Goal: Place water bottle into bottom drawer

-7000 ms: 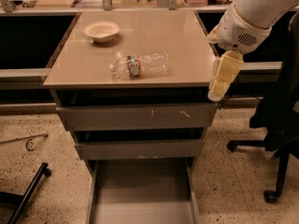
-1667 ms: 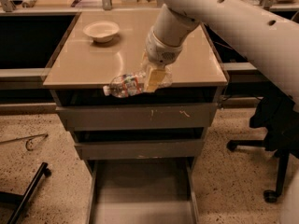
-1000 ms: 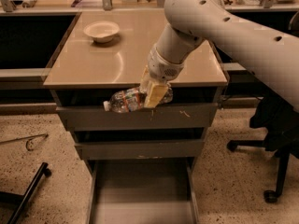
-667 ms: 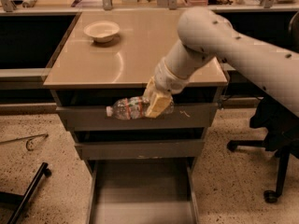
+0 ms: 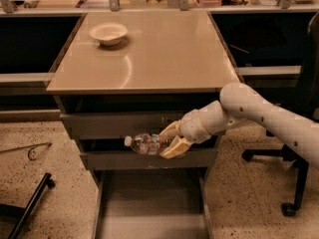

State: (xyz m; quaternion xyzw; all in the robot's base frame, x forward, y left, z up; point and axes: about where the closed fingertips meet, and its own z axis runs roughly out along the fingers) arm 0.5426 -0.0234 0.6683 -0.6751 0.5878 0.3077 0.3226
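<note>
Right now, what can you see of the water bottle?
The water bottle is small clear plastic, white cap, reddish label. It hangs horizontal, cap toward the picture's left, before the middle drawer front and above the open bottom drawer. Only the gripper touches it, shut on its base end.

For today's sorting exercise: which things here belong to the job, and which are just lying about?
Job: water bottle, held by the claw before the middle drawer; open bottom drawer below.
Lying about: bowl on the tabletop; office chair.

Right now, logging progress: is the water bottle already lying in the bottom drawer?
No, the gripper holds the water bottle in the air above the open bottom drawer.
</note>
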